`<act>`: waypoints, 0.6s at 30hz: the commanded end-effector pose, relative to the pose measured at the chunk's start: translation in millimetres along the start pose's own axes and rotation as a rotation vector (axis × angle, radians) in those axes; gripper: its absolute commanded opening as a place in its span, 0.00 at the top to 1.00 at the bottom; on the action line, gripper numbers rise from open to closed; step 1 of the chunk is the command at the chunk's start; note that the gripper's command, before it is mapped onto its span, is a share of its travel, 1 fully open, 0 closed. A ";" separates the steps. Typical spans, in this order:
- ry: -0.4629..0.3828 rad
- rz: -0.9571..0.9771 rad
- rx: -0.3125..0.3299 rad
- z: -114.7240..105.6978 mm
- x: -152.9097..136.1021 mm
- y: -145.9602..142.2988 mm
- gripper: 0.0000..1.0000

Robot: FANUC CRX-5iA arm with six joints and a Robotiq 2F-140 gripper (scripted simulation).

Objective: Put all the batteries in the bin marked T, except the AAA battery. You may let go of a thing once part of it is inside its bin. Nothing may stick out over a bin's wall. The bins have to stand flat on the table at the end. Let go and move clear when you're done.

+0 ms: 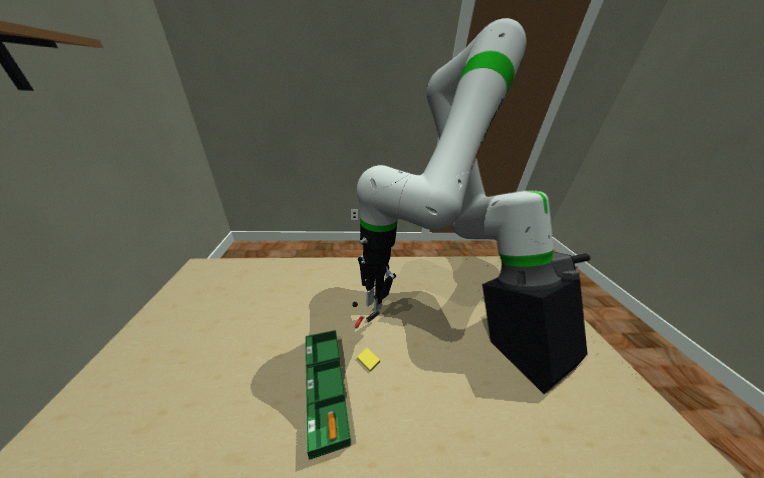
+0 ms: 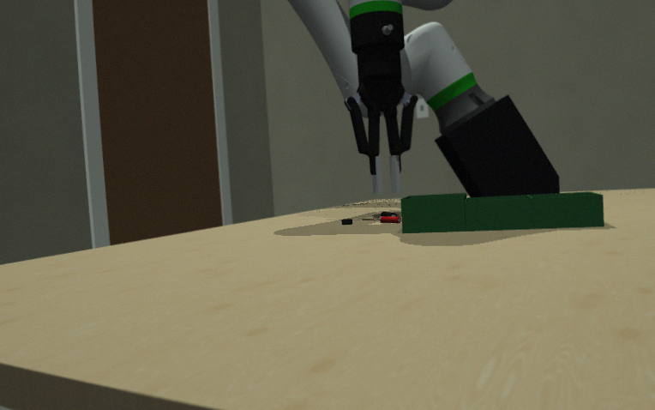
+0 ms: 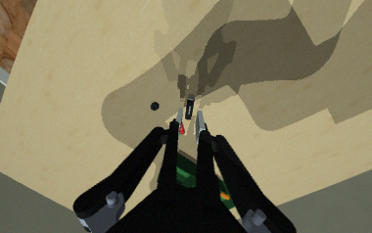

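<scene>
A row of three green bins (image 1: pixel 326 392) lies on the table, and an orange battery (image 1: pixel 332 425) lies in the nearest compartment. A small red battery (image 1: pixel 358 321) lies on the table past the far end of the bins. A dark cylindrical battery (image 3: pixel 190 104) lies beside it, and a small black round cell (image 1: pixel 354 304) lies a little farther off. My gripper (image 2: pixel 386 186) hangs above the table over the red and dark batteries. Its fingers stand a narrow gap apart with nothing between them. In the wrist view the red battery (image 3: pixel 182 128) shows by the left fingertip.
A yellow flat block (image 1: pixel 367 359) lies to the right of the bins' far end. The robot's black base (image 1: pixel 535 329) stands at the right. The bin labels are too small to read.
</scene>
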State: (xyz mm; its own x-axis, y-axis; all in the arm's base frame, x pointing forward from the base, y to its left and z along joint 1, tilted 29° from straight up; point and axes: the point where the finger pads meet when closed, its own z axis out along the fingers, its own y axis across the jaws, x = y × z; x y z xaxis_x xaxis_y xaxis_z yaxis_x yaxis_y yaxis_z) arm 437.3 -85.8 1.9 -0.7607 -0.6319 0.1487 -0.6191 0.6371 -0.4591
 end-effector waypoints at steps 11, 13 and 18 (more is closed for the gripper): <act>-0.001 0.000 0.001 34.3 -0.7 -0.8 0.83; -0.001 0.000 0.001 37.0 -0.7 -0.7 0.83; -0.001 0.000 0.001 43.7 -0.6 -0.6 0.83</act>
State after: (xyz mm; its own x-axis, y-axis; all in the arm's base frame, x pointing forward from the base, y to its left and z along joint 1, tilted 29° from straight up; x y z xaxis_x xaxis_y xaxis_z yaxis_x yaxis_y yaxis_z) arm 446.2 -104.4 -34.8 -0.7608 -0.6318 0.1484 -0.6187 0.6370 -0.4599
